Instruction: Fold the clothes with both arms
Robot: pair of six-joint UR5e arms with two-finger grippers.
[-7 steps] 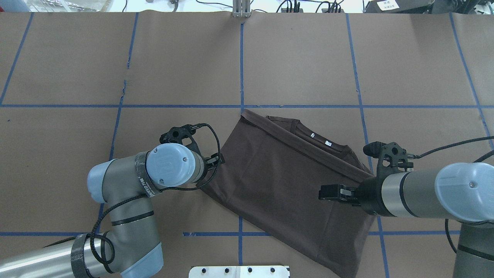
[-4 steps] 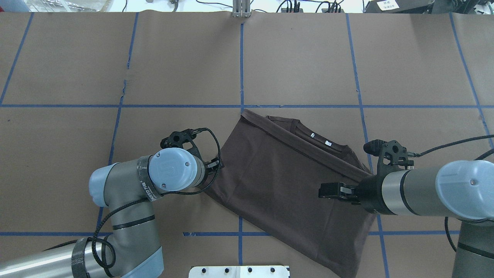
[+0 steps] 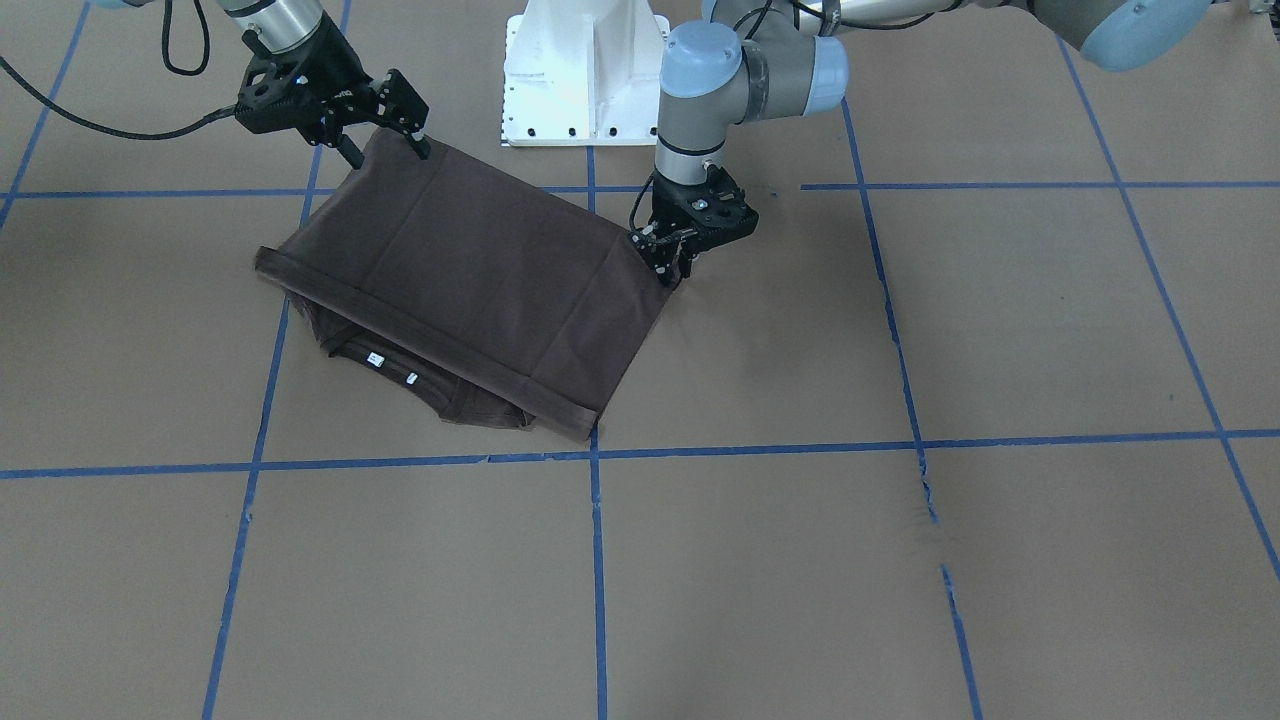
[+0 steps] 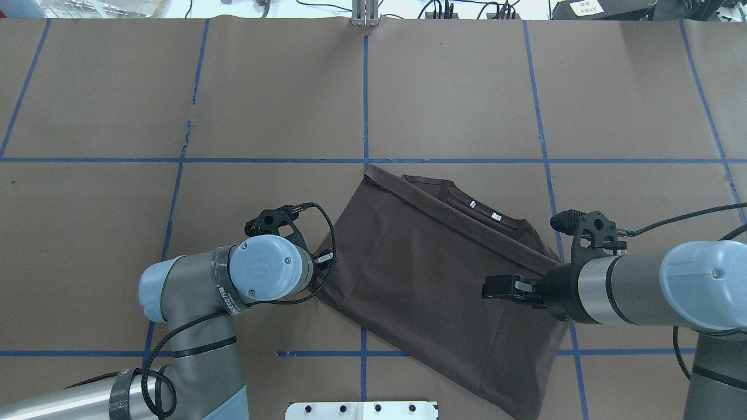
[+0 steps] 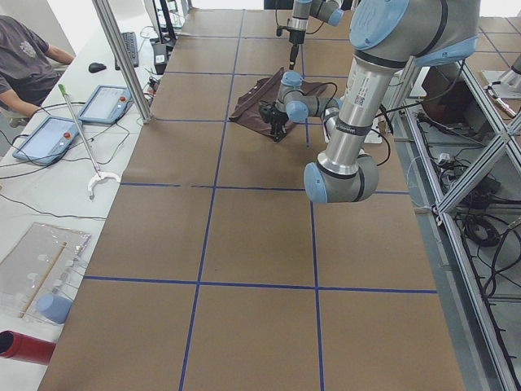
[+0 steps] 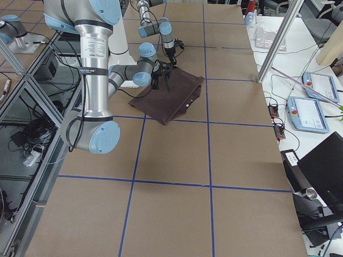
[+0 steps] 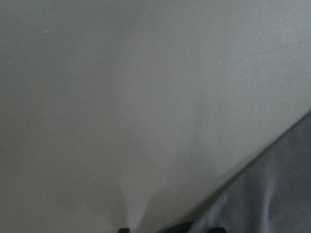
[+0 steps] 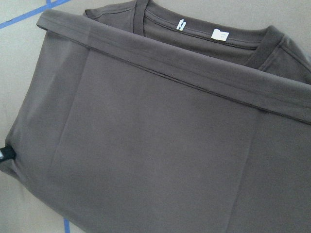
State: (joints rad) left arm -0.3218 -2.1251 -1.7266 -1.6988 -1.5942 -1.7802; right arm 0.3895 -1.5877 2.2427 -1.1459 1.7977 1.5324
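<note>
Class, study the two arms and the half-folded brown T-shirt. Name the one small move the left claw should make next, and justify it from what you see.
Probably close the left claw on the T-shirt's corner, where it already is: its wrist view shows mostly bare table with fabric only at one edge, while the right claw hangs open above the shirt's other side.

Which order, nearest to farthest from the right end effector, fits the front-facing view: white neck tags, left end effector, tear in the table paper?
Measured from the right end effector:
1. White neck tags, at the T-shirt collar, on the camera side.
2. Left end effector, at the T-shirt's other robot-side corner.
3. Paper tear, far out on the robot's left.
</note>
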